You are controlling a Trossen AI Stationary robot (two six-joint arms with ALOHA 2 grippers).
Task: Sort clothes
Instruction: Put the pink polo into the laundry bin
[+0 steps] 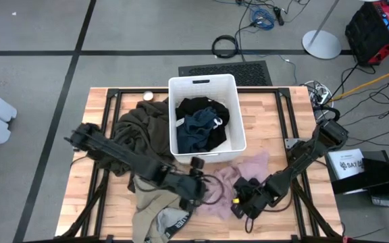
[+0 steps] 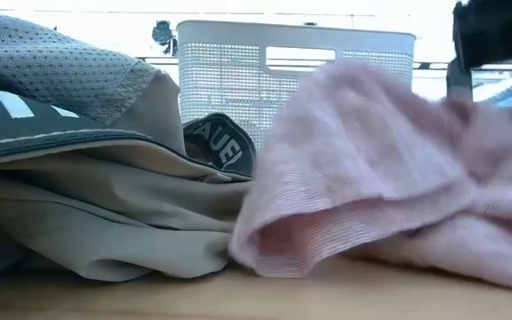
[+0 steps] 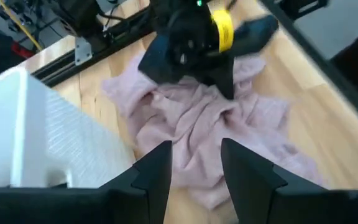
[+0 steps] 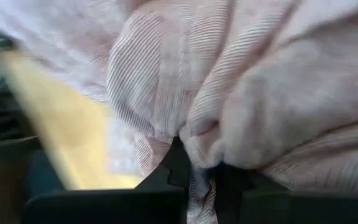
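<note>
A pale pink garment (image 1: 254,164) lies bunched on the table in front of the white bin (image 1: 203,79). My right gripper (image 4: 201,177) is shut on it at its near side (image 1: 240,202). My left gripper (image 3: 196,165) is open well above the pink garment's left part (image 1: 204,190); I see no touch. A beige garment with a lettered waistband (image 1: 161,217) lies at the near left and also shows in the low view (image 2: 105,222). A dark olive garment (image 1: 140,128) lies left of the bin. A black garment (image 1: 198,106) and a navy-teal one (image 1: 198,131) lie in the bin. My right gripper pinches a bunched fold of the pink garment (image 4: 194,146) between its two fingers; there are several layers. The arm comes slanting from the table's right, low over the table. The garment's lower part (image 2: 283,249) rests on the table, slack.
The bin stands at the table's far middle. A small round thing (image 1: 148,96) lies at the far edge, left of the bin. Black frame rails (image 1: 113,94) run along the table's sides. Bare wood shows at the table's right (image 1: 275,121).
</note>
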